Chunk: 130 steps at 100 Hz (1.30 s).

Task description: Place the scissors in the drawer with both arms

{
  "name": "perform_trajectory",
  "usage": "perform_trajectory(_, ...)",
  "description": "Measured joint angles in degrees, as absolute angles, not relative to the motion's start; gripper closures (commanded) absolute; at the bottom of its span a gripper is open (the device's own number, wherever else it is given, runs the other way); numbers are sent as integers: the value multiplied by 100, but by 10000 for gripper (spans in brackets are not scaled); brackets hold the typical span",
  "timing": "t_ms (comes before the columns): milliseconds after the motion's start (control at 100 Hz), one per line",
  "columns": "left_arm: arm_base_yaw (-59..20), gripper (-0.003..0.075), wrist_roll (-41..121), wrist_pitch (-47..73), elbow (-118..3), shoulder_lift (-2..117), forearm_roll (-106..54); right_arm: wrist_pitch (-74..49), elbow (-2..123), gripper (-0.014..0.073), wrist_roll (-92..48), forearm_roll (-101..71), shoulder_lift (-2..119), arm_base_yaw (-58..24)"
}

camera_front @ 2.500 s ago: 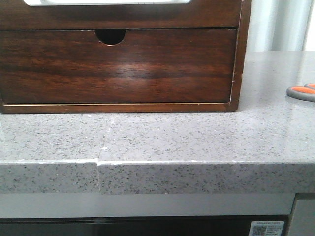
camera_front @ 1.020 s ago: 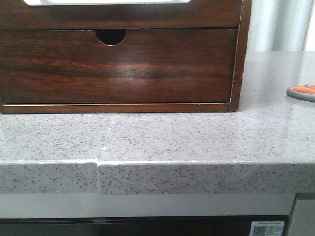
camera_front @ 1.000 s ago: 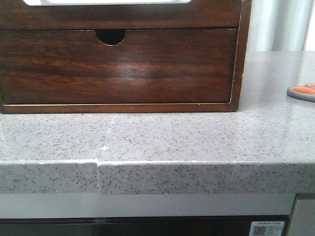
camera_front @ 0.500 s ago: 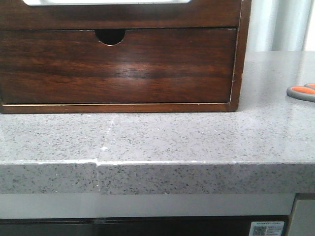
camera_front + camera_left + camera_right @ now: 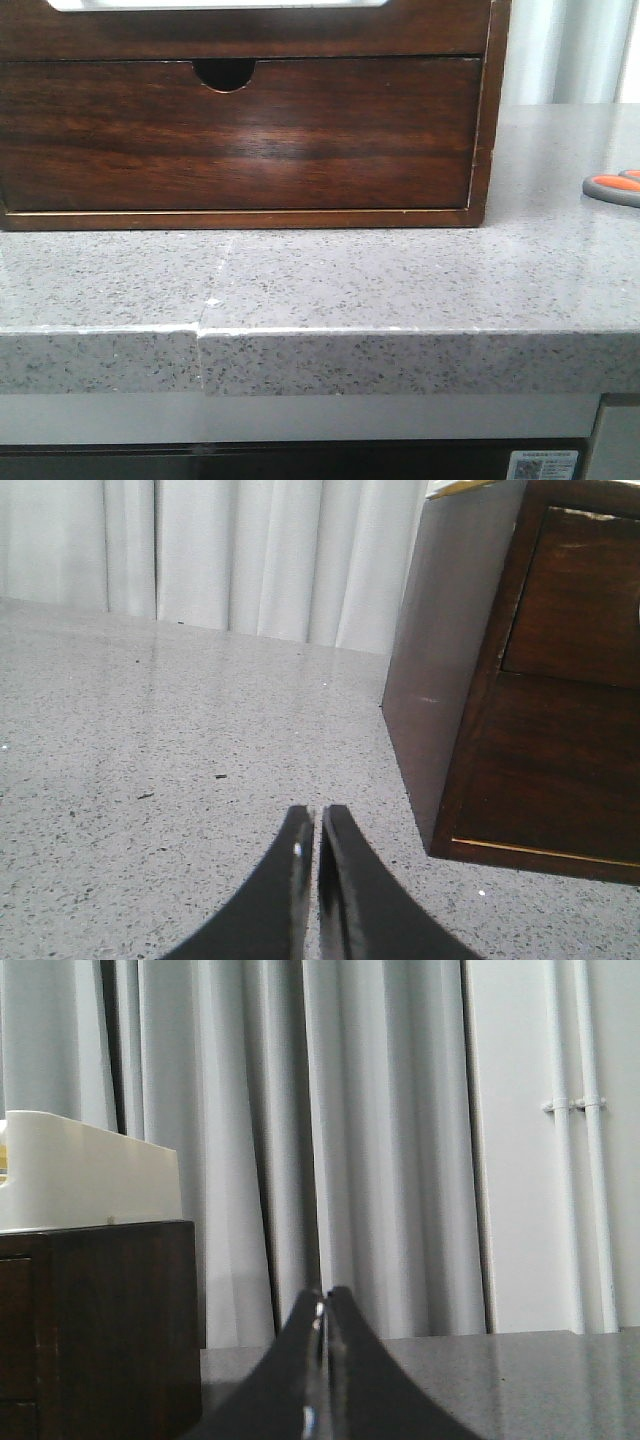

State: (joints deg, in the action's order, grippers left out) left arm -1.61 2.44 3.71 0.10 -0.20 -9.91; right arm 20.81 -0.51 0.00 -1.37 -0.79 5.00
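Note:
The scissors (image 5: 612,187) lie on the counter at the far right of the front view; only their grey handle loops lined in orange show. The dark wooden box (image 5: 480,150) stands at the back left. Its white-panelled upper drawer (image 5: 250,35) shows in part along the top, shut, above the notched drawer (image 5: 240,140). The upper drawer also shows in the left wrist view (image 5: 585,590). My left gripper (image 5: 318,815) is shut and empty, low over the counter beside the box's left side. My right gripper (image 5: 326,1295) is shut and empty, above the counter right of the box. Neither gripper shows in the front view.
A white tray (image 5: 80,1175) sits on top of the box (image 5: 100,1320). The speckled grey counter (image 5: 350,280) has a seam (image 5: 205,330) at its front edge. Curtains (image 5: 250,550) hang behind the counter.

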Motion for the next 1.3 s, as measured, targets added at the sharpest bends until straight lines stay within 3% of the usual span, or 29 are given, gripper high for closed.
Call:
perform_trajectory(170,-161,742,244,359,-3,-20,-991,1844,-51,655,0,-146,-79,500)
perform_trajectory(430,-161,742,244,770,-786,199,-882,-357,133,655,0,-150,-79,500)
perform_trajectory(560,-161,742,244,1043,-1442,759,-776,-867,455,655,0,-172,-34,500)
perform_trajectory(1040,-161,737,244,397,-2021,1804,-776,-2267,1725,655,0,-858,1787,500)
perform_trajectory(1300,-161,512,244,355,-2021,1879,-754,-2312,1751,655,0,-948,1855,500)
